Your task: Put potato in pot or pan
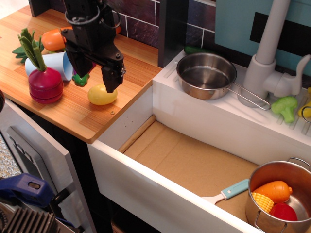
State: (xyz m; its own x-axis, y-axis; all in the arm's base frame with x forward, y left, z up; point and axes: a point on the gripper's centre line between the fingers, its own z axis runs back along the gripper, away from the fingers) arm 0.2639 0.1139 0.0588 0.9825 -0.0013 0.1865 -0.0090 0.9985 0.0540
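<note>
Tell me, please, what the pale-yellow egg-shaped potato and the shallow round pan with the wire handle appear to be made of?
The pale-yellow egg-shaped potato looks like smooth moulded plastic: even colour and a soft sheen. The shallow round pan looks like polished steel: a mirror-like silver wall with bright reflections and a thin wire handle. Both are judged from looks alone.

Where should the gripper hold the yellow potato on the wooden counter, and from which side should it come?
Probably from above, closing across the short middle of the potato. It lies on its side on the wooden counter, long axis roughly left to right, and the open gripper already hangs over it.
</note>
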